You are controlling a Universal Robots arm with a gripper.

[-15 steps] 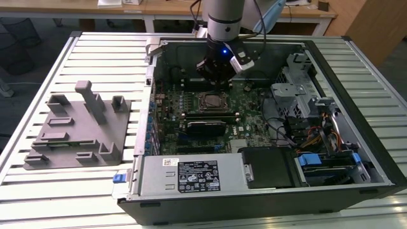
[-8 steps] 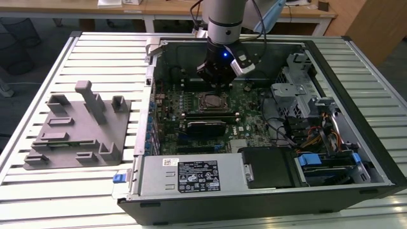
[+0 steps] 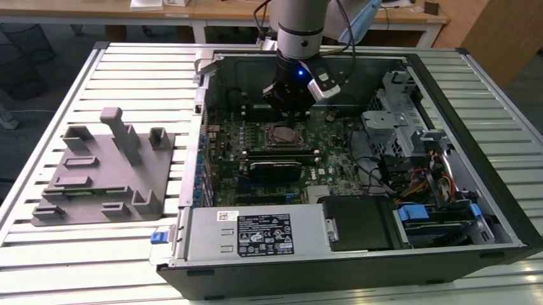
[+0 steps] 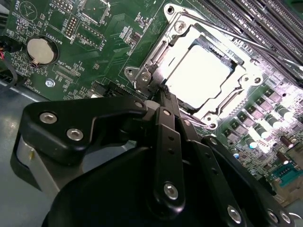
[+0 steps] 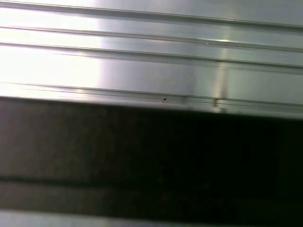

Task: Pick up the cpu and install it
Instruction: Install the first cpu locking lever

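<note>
I see the cpu lying flat, square in the socket in the second wrist view, tool closed, empty, just beside it.

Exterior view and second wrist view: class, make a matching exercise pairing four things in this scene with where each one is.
Things:
1. cpu
2. grey plastic tray
3. gripper
4. coin battery

Places:
A. on the slatted table, at the exterior view's left of the case
B. inside the metal-framed socket
C. in a round holder on the green board
D. above the socket, inside the case

Pairs: 1-B, 2-A, 3-D, 4-C
</note>
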